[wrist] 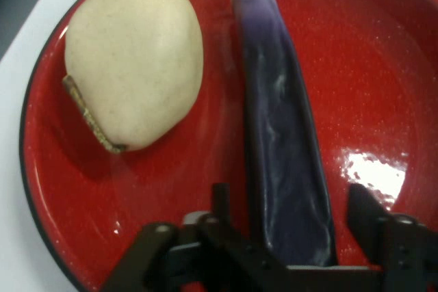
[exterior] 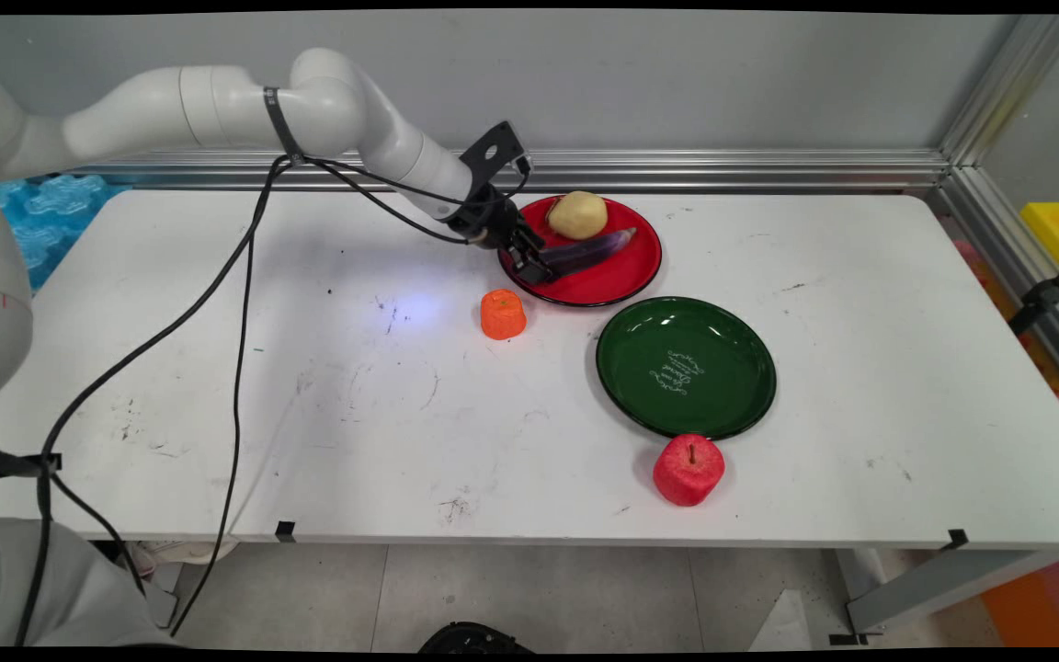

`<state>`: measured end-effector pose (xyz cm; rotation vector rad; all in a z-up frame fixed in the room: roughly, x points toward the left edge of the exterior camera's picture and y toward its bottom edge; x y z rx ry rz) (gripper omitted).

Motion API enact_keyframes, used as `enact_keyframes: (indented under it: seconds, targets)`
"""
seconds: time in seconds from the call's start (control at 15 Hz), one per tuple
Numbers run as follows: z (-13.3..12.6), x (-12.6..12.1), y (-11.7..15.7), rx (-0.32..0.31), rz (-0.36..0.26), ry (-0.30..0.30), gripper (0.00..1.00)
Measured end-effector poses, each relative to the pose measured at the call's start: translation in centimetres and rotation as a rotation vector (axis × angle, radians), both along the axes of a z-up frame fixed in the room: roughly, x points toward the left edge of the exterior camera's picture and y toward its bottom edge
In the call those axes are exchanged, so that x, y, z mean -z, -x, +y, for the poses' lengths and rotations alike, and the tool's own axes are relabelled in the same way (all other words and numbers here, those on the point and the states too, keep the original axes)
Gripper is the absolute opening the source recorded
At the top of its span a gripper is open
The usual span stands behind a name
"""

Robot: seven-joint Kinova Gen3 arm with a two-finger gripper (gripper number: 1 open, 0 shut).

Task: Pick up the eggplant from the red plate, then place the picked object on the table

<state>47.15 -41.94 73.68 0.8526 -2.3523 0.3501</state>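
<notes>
White bench (exterior: 309, 414) is backed by a grey wall. At its far side, a red plate (exterior: 626, 276) is seen carrying a pale potato (exterior: 577, 214) and a purple eggplant (exterior: 596, 250). The black hand (exterior: 543, 267) is spread around the eggplant's near end, fingers on either side. Nearby are placed an orange carrot piece (exterior: 503, 313), an empty green plate (exterior: 686, 366) and a red apple (exterior: 688, 469).

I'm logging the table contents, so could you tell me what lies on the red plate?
On the red plate lie a pale potato and a purple eggplant, with the open gripper straddling its end.
</notes>
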Motion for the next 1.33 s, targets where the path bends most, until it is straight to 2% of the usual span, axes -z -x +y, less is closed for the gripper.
enact_keyframes:
  seconds: [0.6, 0.93, 1.33]
  targets:
    - [-0.2, -0.1, 0.4, -0.016, 0.034, -0.010, 0.00]
    - [1.0, -2.8, 1.2, 0.000, 0.048, -0.016, 0.00]
    - [5.2, -6.5, 1.7, 0.034, 0.040, -0.059, 0.00]
